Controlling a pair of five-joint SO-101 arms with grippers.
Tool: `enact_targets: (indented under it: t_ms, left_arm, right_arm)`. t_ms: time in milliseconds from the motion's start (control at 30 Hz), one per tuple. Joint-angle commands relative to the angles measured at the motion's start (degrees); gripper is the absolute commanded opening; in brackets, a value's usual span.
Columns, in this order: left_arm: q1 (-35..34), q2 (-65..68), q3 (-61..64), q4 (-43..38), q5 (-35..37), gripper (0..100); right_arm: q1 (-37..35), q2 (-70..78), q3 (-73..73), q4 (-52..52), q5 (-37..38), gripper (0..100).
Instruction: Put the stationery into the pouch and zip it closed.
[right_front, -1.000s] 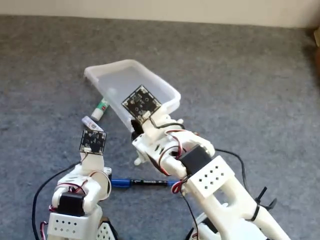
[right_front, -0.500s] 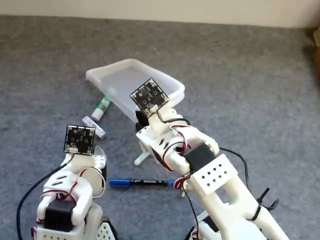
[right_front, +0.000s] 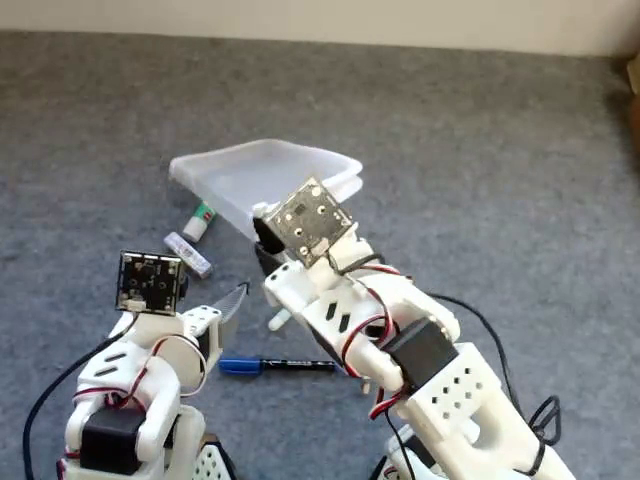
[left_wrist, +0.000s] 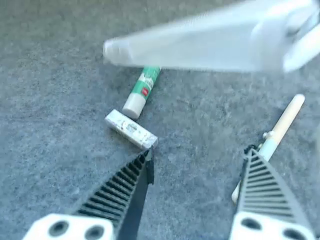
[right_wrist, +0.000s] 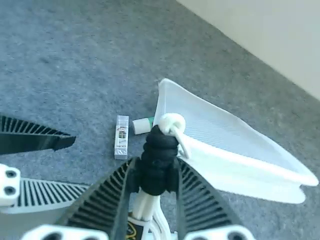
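The translucent white pouch (right_front: 262, 176) lies at the back of the grey carpet, one side lifted. My right gripper (right_wrist: 157, 167) is shut on the pouch's black cord zip pull (right_wrist: 159, 150), which ends in a white knot. My left gripper (left_wrist: 197, 157) hangs open above the carpet, with nothing between its fingers. Just beyond its one fingertip lies a small white eraser (left_wrist: 131, 129), and farther on a green-and-white glue stick (left_wrist: 141, 92) rests by the pouch's edge. A cream-coloured pen (left_wrist: 280, 127) lies beside the other finger. A blue-and-black pen (right_front: 277, 365) lies between the arm bases.
Grey carpet (right_front: 500, 170) stretches out bare to the right and behind the pouch. A pale wall strip (right_front: 400, 20) borders the far edge. Black cables (right_front: 480, 330) trail beside the arm bases.
My left arm has risen above the carpet. My right arm has risen with the zip pull, lifting and tilting the pouch.
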Motion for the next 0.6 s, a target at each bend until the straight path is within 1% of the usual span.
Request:
enact_targets:
  t_ms: [0, 100, 233, 433, 567]
  left_arm:
    - [1.3, -0.6, -6.4, -1.7, 5.8, 29]
    - [1.0, -0.5, -6.4, -3.3, 8.5, 33]
    - [1.3, -0.5, -4.2, -6.3, 8.8, 33]
    - [1.3, -0.5, -3.6, -7.0, 8.8, 33]
    - [1.2, -0.5, 0.0, -8.7, 8.4, 33]
  right_arm:
    - [-0.8, -2.2, -3.8, 0.8, -0.1, 0.4]
    - [-1.4, -2.4, -4.2, 4.2, -0.3, 0.4]
    - [-3.4, -2.6, -4.2, 7.5, -0.4, 0.4]
    - [-4.3, -2.6, -4.2, 8.2, -0.4, 0.4]
    - [-4.3, -2.7, -4.2, 8.2, -0.4, 0.4]
